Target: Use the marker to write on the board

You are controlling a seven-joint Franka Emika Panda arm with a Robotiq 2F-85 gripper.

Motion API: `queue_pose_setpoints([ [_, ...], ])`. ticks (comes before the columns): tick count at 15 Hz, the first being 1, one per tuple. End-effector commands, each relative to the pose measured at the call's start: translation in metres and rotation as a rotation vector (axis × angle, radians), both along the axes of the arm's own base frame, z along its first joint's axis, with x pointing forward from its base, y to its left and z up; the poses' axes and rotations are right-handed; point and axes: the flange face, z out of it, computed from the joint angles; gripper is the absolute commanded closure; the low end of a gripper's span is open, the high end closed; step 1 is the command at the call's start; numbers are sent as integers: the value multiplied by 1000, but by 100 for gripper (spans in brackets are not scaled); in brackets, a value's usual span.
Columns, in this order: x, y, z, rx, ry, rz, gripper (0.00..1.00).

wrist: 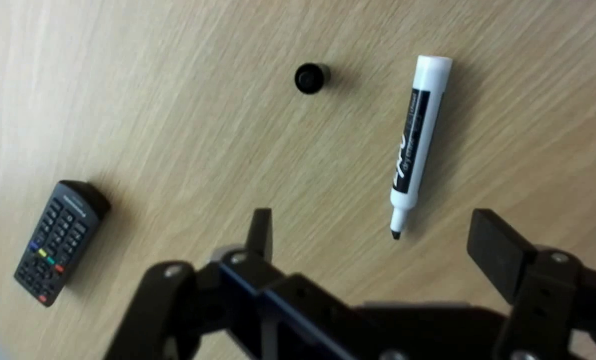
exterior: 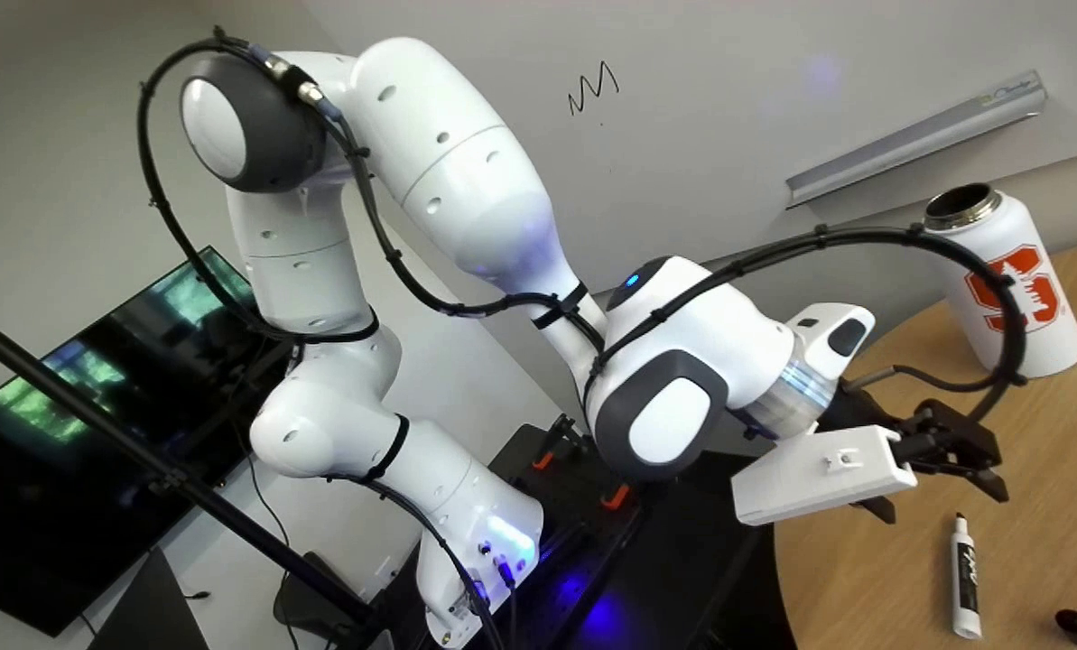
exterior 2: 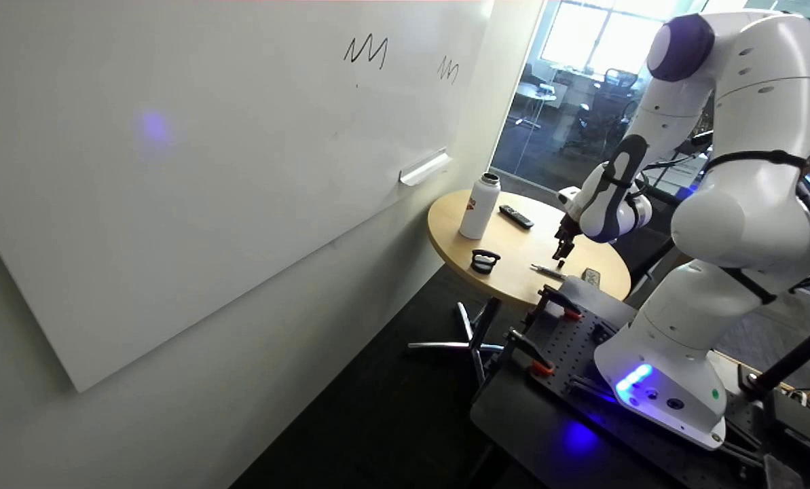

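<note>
"Pale wood made up the round table, and your white Expo dry-erase marker lay flat on it, black nib bare."

"And the gripper, how did that stand?"

"Released. You had it hanging above the table, its two fingers spread wide, and in the wrist view the nib showed in the gap between them."

"What else was on the table?"

"You had the black marker cap standing on end there, a black remote control lying flat, and, on the table's side toward the wall, an upright white bottle with a red S-and-tree logo. Near the table's edge sat a black looped object, too small to identify."

"Where was the whiteboard?"

"On the wall beside your table, reaching well above it and bearing black zigzag scribbles. Its slim tray sat higher than the table. Your white Panda arm rose from a black bench next to the table and reached over it."
</note>
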Motion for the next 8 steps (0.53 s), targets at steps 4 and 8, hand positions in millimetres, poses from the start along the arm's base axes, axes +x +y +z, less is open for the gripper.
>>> queue_pose_setpoints([
  [4,-31,41,77,66,6,46,0],
  [8,-27,53,86,111,5,18,0],
])
